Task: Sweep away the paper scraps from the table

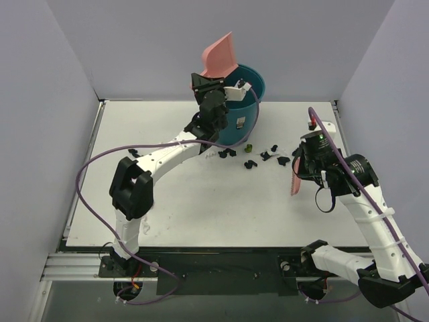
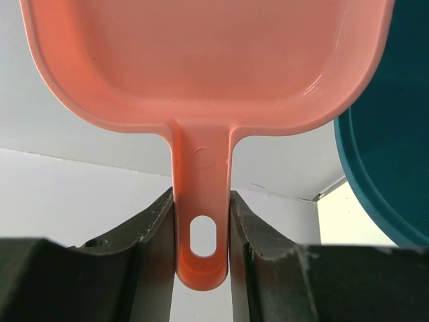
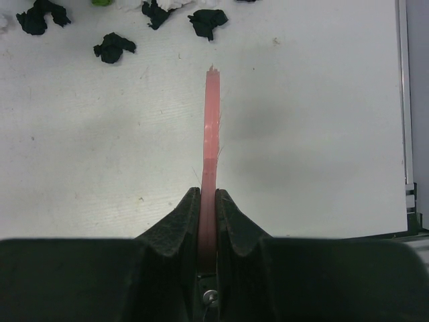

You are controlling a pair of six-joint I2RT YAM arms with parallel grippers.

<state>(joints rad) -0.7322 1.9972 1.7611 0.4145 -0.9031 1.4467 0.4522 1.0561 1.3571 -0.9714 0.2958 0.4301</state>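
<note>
- One pink dustpan (image 2: pixel 201 60), one pink brush (image 3: pixel 211 121), one teal bin (image 1: pixel 249 115), two arms.
- The paper scraps (image 1: pixel 249 164): about seven black and one green can be counted from above. White ones are hard to make out against the desk (image 1: pixel 201 215).
- They lie in a loose band running left to right, just in front of the bin at the far middle of the desk. One black bit (image 1: pixel 134 153) sits apart beside the left arm (image 1: pixel 164 157).
- The near half of the desk is open. The right arm (image 1: pixel 348 178) hangs near the right metal edging.
- Left jaws are clamped on the dustpan handle, with the pan raised above the bin rim.
- Right jaws are clamped on the brush, which is seen edge-on. Its long axis points toward the scraps, and its tip is short of them.
</note>
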